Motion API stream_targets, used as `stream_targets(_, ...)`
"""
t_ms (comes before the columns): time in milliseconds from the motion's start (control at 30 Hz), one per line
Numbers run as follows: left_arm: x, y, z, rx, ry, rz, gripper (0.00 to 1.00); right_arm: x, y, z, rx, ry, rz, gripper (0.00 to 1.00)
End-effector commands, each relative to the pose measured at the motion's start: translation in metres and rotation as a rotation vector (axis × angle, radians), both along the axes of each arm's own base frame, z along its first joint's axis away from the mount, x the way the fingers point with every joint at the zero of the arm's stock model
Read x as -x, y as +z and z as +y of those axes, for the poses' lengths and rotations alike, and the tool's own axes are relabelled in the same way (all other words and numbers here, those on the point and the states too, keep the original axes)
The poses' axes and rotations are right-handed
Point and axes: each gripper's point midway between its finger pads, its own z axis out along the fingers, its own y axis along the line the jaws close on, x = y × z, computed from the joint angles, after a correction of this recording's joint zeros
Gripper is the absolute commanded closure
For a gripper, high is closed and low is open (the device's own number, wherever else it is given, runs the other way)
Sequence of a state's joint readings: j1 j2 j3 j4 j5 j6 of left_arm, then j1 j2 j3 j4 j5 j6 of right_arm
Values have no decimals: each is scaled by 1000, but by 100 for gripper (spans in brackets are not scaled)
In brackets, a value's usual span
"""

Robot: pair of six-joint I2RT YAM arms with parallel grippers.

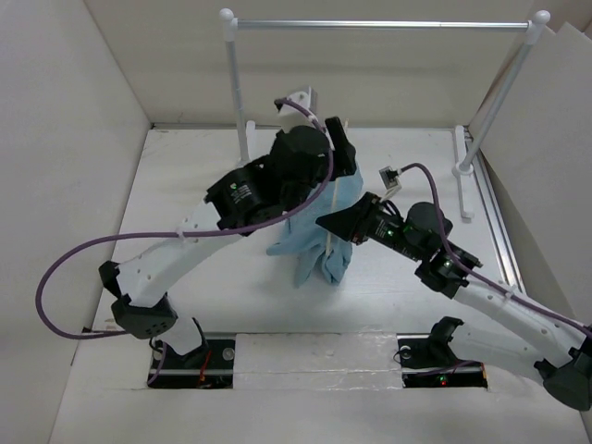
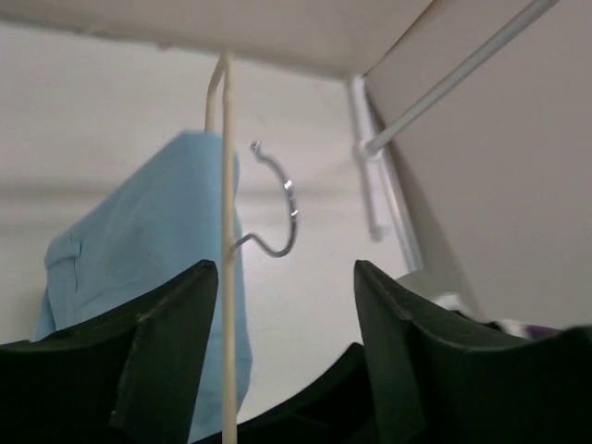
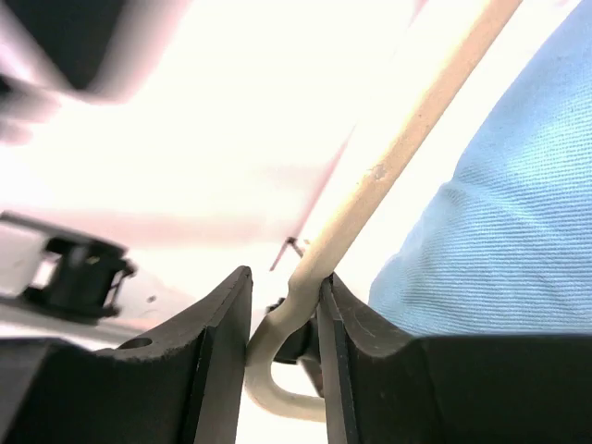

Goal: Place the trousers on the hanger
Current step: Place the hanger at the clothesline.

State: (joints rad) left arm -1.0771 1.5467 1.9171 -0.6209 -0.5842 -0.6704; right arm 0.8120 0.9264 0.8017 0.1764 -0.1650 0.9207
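We see the trousers draped over the hanger, over the desk | right end effector pinches the hanger's corner | left end effector is opening to let go of the hanger | we think it is nearly done

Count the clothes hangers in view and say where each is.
1. The hanger is held over mid-table, its corner pinched in the right hand, with the trousers draped over it. None shows on the rail; the arms may hide others.
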Motion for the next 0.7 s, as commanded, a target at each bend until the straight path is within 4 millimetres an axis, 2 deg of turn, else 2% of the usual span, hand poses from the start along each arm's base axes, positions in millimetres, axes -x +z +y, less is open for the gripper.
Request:
stream_targets(0,4,102,27,227,-22,-159,41,-5,71,-20,-119,-50,-162,100)
stream_targets(33,4,120,35,254,-22,-188,38,-10,80,-27,-127,-70,-180,100)
stream_targets(100,8,138,45,274,-16,-227,33,-15,85,-30,-125,-68,-192,100)
stream_targets(133,11,153,51,298,-15,-253,33,-22,95,-38,-132,-92,-212,100)
stream_targets(233,14,165,62,292,-7,-281,32,-30,107,-48,-132,-100,-246,100)
stream_targets(300,16,165,67,284,1,-286,32,-40,125,-64,-130,-131,-290,100)
stream_targets(333,14,154,64,262,-2,-273,32,-44,130,-69,-127,-145,-301,100)
stream_targets(367,16,151,66,256,-4,-267,32,-50,145,-83,-127,-176,-336,100)
stream_targets(400,16,144,64,252,-9,-253,32,-55,151,-90,-114,-195,-353,100)
stream_targets(433,14,125,58,222,-17,-227,32,-63,152,-96,-100,-214,-352,100)
stream_targets(467,18,123,61,231,-25,-225,32,-65,157,-100,-94,-210,-371,100)
stream_targets(500,19,114,57,230,-40,-207,32,-72,173,-117,-90,-260,-410,100)
stream_targets(533,21,98,54,213,-60,-185,32,-77,183,-122,-86,-262,-426,100)
stream_targets(567,23,90,53,210,-67,-171,31,-86,180,-128,-74,-276,-425,100)
stream_targets(600,22,81,52,204,-68,-161,31,-93,194,-143,-81,-315,-451,100)
stream_targets(633,22,57,48,172,-70,-123,30,-98,199,-148,-83,-323,-459,100)
stream_targets(667,25,53,51,176,-77,-115,29,-110,200,-152,-84,-330,-458,100)
